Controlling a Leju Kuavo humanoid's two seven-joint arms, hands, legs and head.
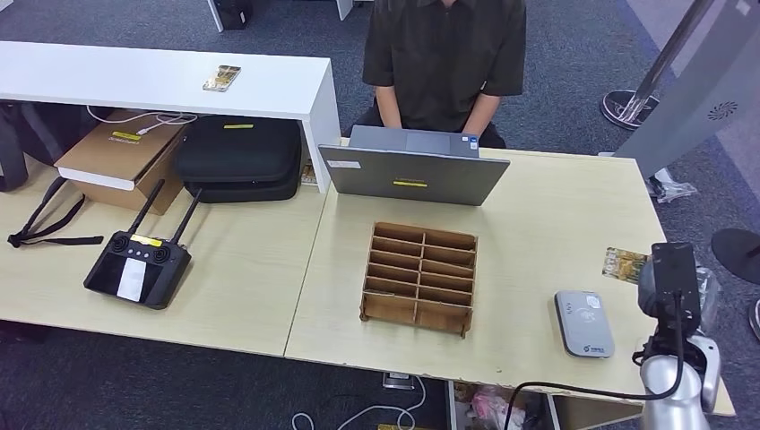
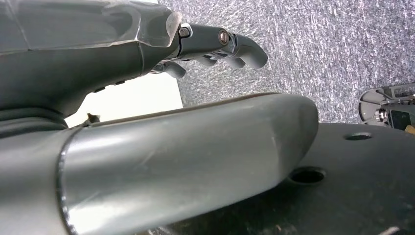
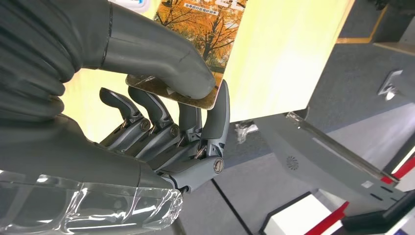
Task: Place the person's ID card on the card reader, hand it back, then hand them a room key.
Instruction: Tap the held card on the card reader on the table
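The right hand (image 3: pixel 166 122) is nearest, at the near right table edge, pinching a card (image 3: pixel 205 29) with an autumn-tree picture between thumb and fingers; the card's corner shows beside the arm in the head view. Going left to right: a black controller (image 1: pixel 136 267) lies on the left table; a wooden divided organizer (image 1: pixel 419 278) sits mid-table, its compartments looking empty; the grey card reader (image 1: pixel 583 323) lies near right. The left hand (image 2: pixel 215 46) hangs over carpet, fingers open, holding nothing.
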